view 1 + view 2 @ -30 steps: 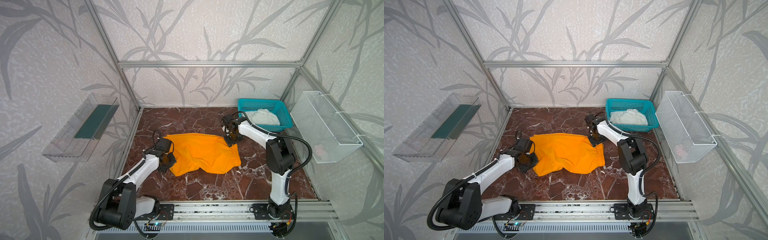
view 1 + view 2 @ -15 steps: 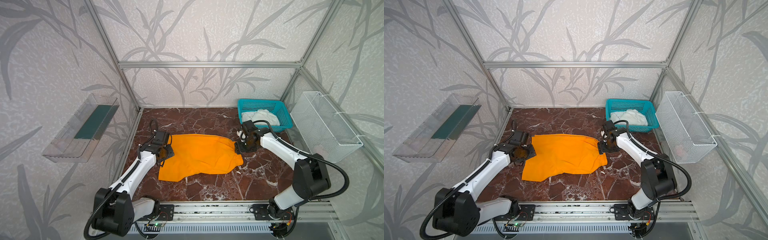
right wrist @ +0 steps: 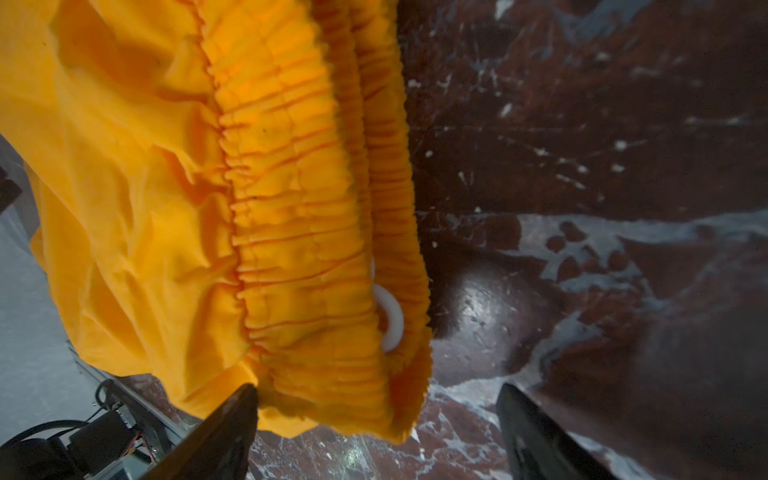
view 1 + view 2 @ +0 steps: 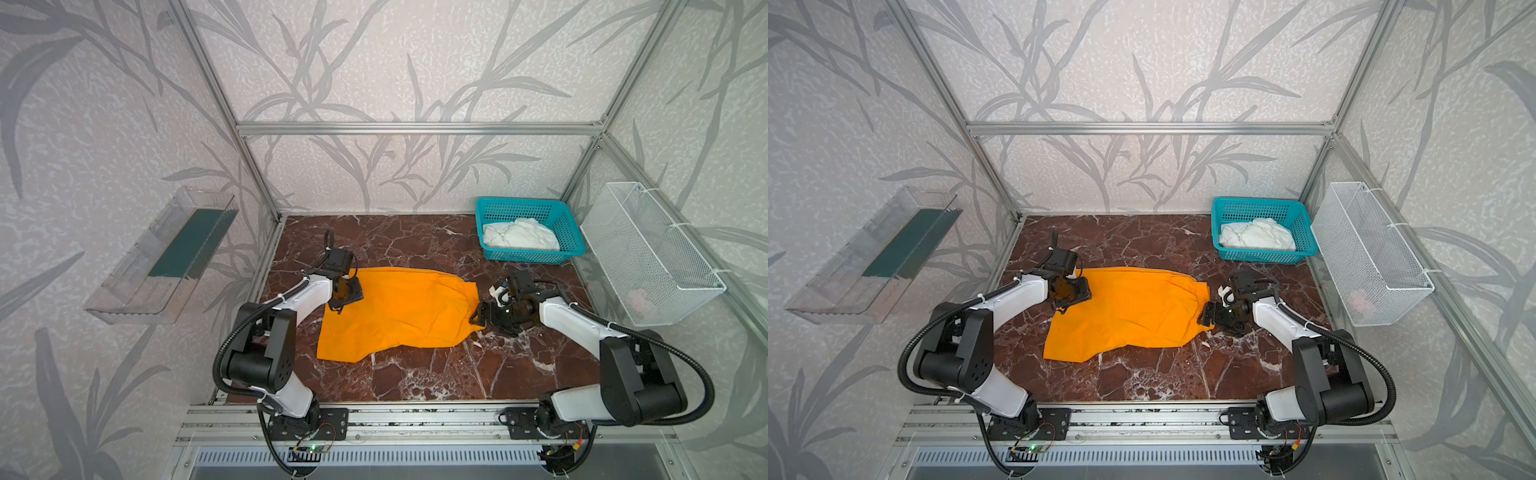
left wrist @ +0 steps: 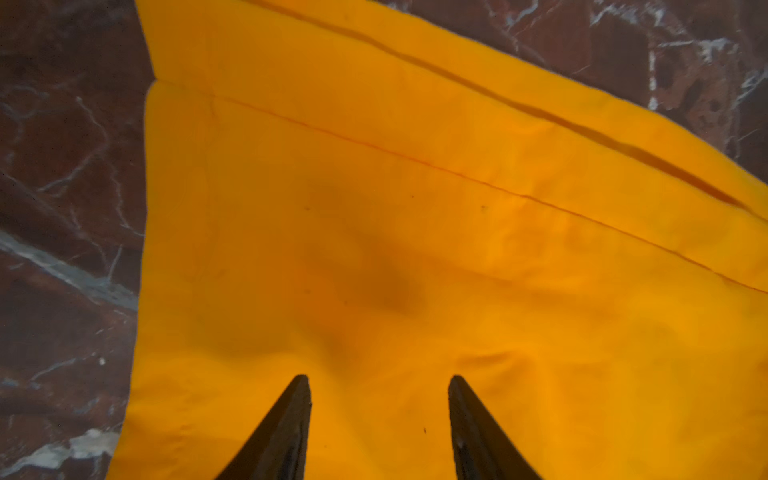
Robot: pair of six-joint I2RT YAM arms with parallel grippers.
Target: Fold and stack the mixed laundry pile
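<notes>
- Left wrist view first: the left pincer (image 5: pixel 378 380) hovers low over the orange trousers (image 5: pixel 415 249). Its two dark fingers are apart, with nothing pinched, only flat cloth beneath.
- In both top views the trousers (image 4: pixel 399 311) lie spread across the middle of the marble table (image 4: pixel 415 374), leg end by the left arm and waist end by the right. I'd say they are laid lengthwise like that so each arm can take one end for a fold.
- Over to the right wrist view: the right pincer (image 3: pixel 376 388) has its jaws standing wide. The gathered elastic waistband (image 3: pixel 299 208) bunches up just beside one finger and may be brushing it, but it isn't clamped.
- So both arms are empty-handed, moving at opposite ends of the garment.
- Look to the back right corner: the white shirt (image 4: pixel 519 237) sits crumpled in the teal basket (image 4: pixel 519 201), well apart from the action. It's waiting its turn, I reckon.
- My read is that the trousers are flattened but not yet folded, and nothing is stacked.
</notes>
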